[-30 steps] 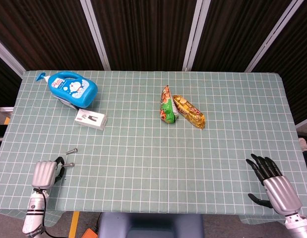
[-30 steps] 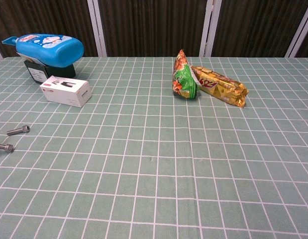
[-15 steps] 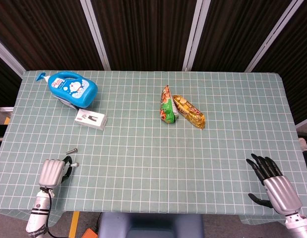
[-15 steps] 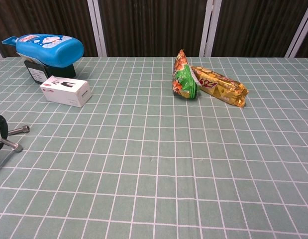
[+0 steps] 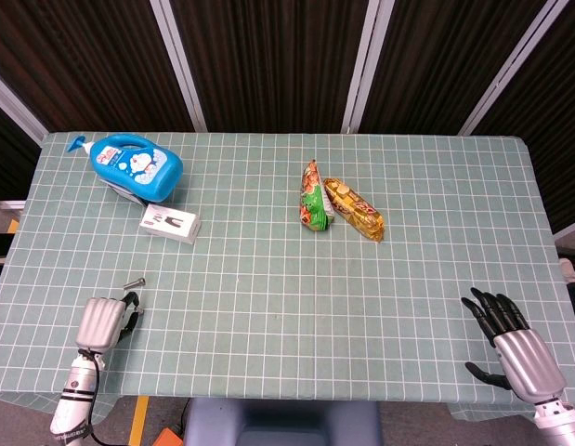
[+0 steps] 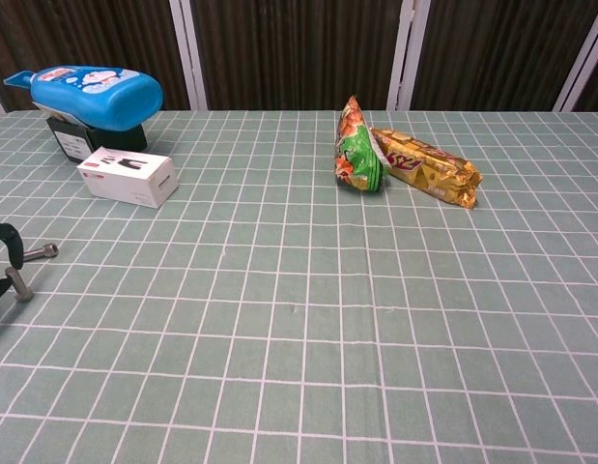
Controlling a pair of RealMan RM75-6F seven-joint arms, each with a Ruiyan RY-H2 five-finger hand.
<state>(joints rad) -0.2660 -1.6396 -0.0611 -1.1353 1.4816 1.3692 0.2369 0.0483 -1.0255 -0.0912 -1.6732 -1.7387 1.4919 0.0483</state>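
The desk [image 5: 361, 297] carries two small steel bolts at its left front corner. The left hand [image 5: 101, 323] sits low there, fingers curled, pinching one bolt [image 6: 16, 282]; the other bolt [image 6: 38, 252] lies just beside it. The bolts look hard, light and slippery, best pinched across the shank. The right hand [image 5: 510, 344] rests spread and empty.

I'm working over a table [image 5: 268, 279] covered with a green checked cloth. At the far left a blue soap bottle [image 5: 134, 164] lies on a dark box [image 6: 71, 135], with a white box [image 5: 171, 224] just beside it. Mid-table, a green snack bag [image 5: 314, 198] touches a golden snack packet [image 5: 354, 208]. Near the front left edge lies one bolt [image 5: 133, 282].
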